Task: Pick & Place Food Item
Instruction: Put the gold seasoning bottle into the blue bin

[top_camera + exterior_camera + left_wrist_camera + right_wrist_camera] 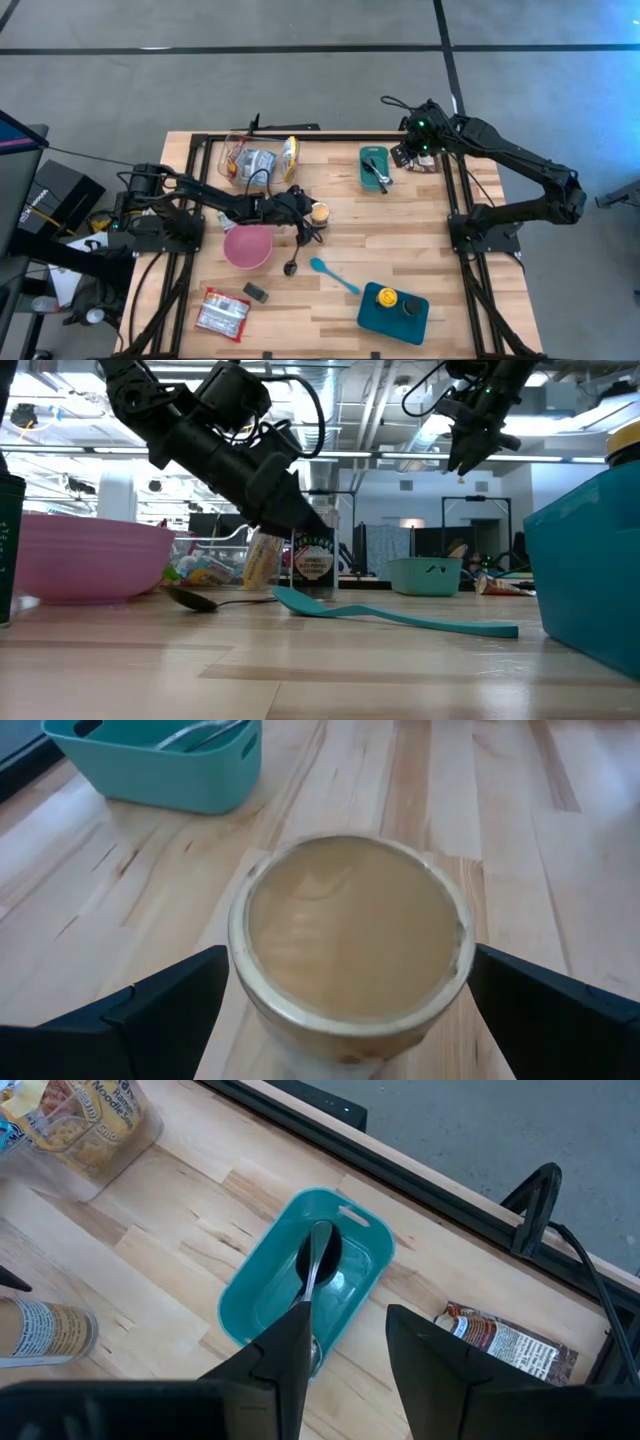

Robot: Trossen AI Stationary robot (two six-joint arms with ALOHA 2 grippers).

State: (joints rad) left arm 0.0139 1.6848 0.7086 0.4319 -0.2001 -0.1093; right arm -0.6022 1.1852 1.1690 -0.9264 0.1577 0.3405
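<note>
- At the centre of the table (400, 250), the left gripper (312, 222) sits right down at a small jar (320, 212) with a tan lid, jaws spread wide, one finger on either side of it.
- From the left wrist view, that jar (355, 935) fills the space between the two dark fingers (150, 1010), and there is a gap on both sides: nothing is gripped, the hand is loose around it.
- The low view shows the jar (313, 563) standing upright on the wood, dark printed label facing us, the left arm slanting down onto it from above.
- Just in front of the jar lies a teal spoon (390, 616), and a dark spoon (205, 600) rests beside the pink bowl (85, 555).
- Over at the far right corner, the right gripper (418, 150) hangs in the air above the table's edge, near a small teal bin (374, 167).
- The right wrist view looks down on that teal bin (262, 1295), metal utensils lying inside it; the right fingers (420, 1350) stand partly apart and nothing is between them.
- A brown snack packet (505, 1342) lies near the bin by the table's rim.
- At the far side, a clear container (250, 160) holds packaged foods.
- At the near edge, a red-and-white packet (222, 312) lies flat, and a teal tray (378, 312) carries a yellow piece and a dark piece.
</note>
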